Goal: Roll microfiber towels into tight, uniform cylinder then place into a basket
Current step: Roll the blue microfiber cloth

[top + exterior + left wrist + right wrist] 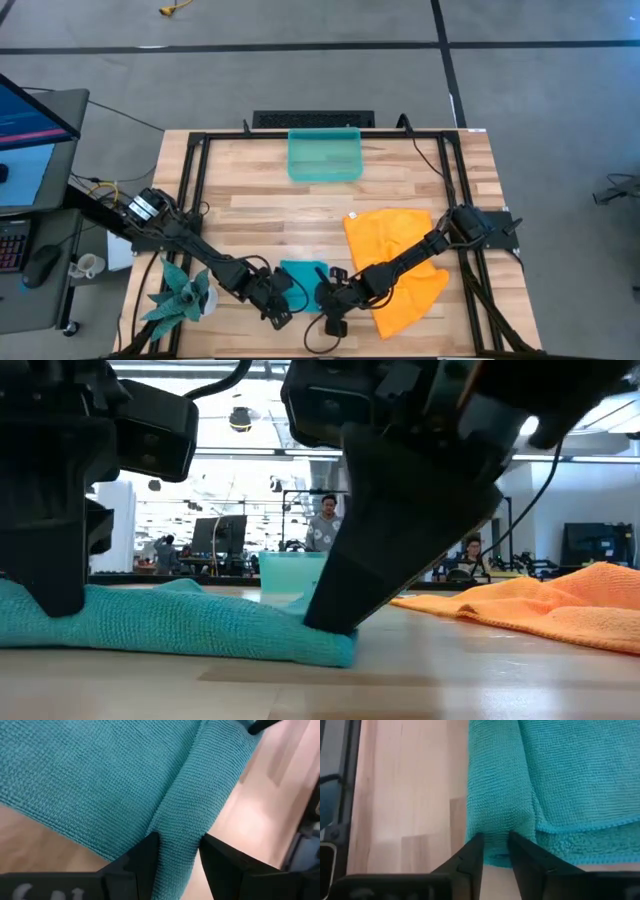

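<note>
Your left gripper [177, 852] and right gripper [495, 847] each have jaws clamped on a rolled fold of the teal towel [300, 272] at the tabletop's [260, 200] 6 o'clock edge; the basket [324, 155] sits at 12 o'clock.

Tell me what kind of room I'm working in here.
Probably a robotics lab or open workshop: the wooden table sits in a black frame on a bare concrete floor, a monitor stands beside it, and people sit at workstations under ceiling lights behind.
</note>
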Available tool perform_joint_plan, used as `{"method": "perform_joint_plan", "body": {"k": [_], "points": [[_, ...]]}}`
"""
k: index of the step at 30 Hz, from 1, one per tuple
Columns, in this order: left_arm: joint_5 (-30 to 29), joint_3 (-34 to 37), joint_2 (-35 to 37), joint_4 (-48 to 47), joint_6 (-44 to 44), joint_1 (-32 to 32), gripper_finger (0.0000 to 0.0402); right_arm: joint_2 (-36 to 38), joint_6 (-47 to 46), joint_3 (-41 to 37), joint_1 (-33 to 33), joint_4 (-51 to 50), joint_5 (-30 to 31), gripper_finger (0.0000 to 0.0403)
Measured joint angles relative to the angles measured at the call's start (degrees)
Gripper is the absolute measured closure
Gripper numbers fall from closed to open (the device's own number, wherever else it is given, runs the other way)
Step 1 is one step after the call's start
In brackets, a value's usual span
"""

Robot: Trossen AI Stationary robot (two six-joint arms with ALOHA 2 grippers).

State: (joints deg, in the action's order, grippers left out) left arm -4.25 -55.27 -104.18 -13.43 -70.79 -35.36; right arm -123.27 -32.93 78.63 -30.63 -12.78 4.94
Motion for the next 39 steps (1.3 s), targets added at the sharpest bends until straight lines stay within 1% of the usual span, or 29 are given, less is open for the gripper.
{"method": "perform_joint_plan", "body": {"k": [3,6,11,13,16,18,21,26,29,33,36,39], "points": [[0.02,0.05,-0.05,1.43,-2.55,0.0,0.026,1.38,1.15,-0.22,-0.05,-1.2,-0.32,0.0274],[-0.03,0.05,-0.04,1.37,-3.85,-0.02,0.026,2.94,2.71,-0.48,-0.13,-4.19,-0.37,0.0274],[-0.31,0.05,-0.03,1.42,-4.05,-0.03,0.026,5.62,7.11,-0.37,-0.92,-6.21,2.81,0.0283],[-0.45,0.05,-0.03,1.42,-4.04,-0.04,0.026,6.0,10.15,-0.37,-1.91,-4.22,4.75,0.0286],[-0.6,0.05,-0.03,1.42,-4.04,-0.04,0.026,6.35,16.27,-0.21,-4.57,1.32,9.41,0.0286],[-0.71,0.05,-0.03,1.42,-4.02,-0.04,0.026,6.5,20.82,-0.13,-6.27,3.02,11.73,0.0286],[-0.75,0.05,-0.03,1.41,-4.02,-0.04,0.026,5.73,26.78,-0.12,-7.46,2.99,12.65,0.0284],[-0.92,0.05,-0.03,1.4,-3.95,-0.04,0.026,5.78,34.54,-0.04,-6.72,3.99,12.93,0.0283],[-0.97,0.05,-0.03,1.4,-3.62,-0.04,0.026,5.76,37.08,-0.09,-5.95,4.05,12.78,0.0271],[-0.99,0.05,-0.03,1.41,-3.45,-0.04,0.026,5.76,40.74,-0.47,-5.21,4.75,12.1,0.0241],[-1.01,0.05,-0.03,1.4,-3.43,-0.04,0.026,5.76,40.5,-1.43,-4.46,5.38,11.57,0.0221],[-1.01,0.05,-0.03,1.39,-3.43,-0.04,0.026,5.76,40.31,-1.55,-4.15,5.99,11.57,0.021]]}}
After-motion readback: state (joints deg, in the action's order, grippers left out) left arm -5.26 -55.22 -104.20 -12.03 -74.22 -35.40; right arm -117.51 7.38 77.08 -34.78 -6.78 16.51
